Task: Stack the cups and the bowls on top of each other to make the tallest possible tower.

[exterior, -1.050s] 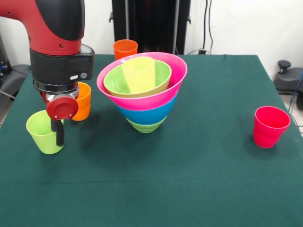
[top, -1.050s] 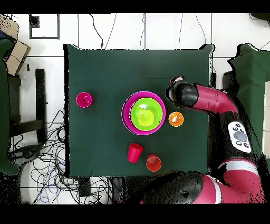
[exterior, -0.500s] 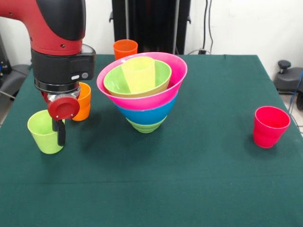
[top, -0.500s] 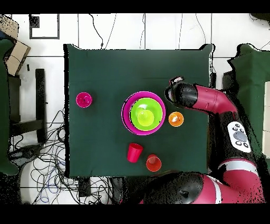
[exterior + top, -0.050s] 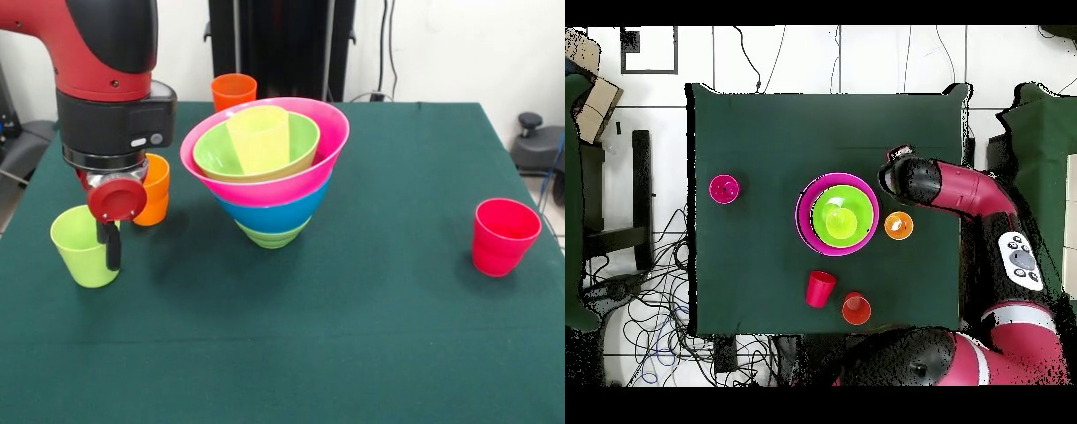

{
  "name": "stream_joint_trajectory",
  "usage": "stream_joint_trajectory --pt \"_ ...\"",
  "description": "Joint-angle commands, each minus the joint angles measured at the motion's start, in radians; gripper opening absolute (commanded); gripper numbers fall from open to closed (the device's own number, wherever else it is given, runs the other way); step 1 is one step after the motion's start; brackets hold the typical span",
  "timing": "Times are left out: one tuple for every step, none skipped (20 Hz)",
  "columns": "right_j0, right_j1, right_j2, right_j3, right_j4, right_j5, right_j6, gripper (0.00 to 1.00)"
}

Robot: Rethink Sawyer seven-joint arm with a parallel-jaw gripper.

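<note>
Green-covered surface (image 5: 371, 353) fills most of the front frame. White wall (image 5: 459, 44) at upper right; dark cabinet (image 5: 282, 44) at top centre. Overhead: white tiled floor (image 5: 815, 55), tangled cables (image 5: 655, 300) at lower left.

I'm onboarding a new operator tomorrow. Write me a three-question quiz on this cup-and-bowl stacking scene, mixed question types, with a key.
1. True or false: the pale yellow cup sits inside the tower.
2. Multiple choice: which cup is the gripper at? A) red cup B) lime green cup C) far orange cup
3. Fill in: in the front view, the bowl just under the pink bowl is ____.

Key: 1 true; 2 B; 3 blue.
</note>
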Motion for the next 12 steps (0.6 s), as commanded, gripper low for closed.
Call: stream_joint_trajectory --pt "-0.018 0.036 0.083 0.070 -0.081 0.067 -0.226 1.00" --pt "-0.018 0.035 0.084 0.070 -0.080 0.072 -0.228 1.00" --pt "-0.019 0.033 0.085 0.072 -0.080 0.072 -0.228 1.00" --pt "-0.020 0.031 0.086 0.074 -0.080 0.072 -0.227 1.00" --pt "-0.021 0.030 0.087 0.075 -0.080 0.072 -0.227 1.00" --pt "-0.022 0.032 0.087 0.074 -0.081 0.071 -0.227 1.00" --pt "-0.022 0.032 0.088 0.074 -0.081 0.069 -0.226 1.00" --pt "-0.022 0.033 0.088 0.074 -0.082 0.067 -0.225 1.00" --pt "-0.023 0.033 0.088 0.074 -0.082 0.065 -0.224 1.00" --pt "-0.023 0.033 0.088 0.076 -0.083 0.063 -0.222 1.00" --pt "-0.022 0.032 0.088 0.078 -0.084 0.060 -0.220 1.00" --pt "-0.022 0.032 0.087 0.080 -0.084 0.058 -0.218 1.00"
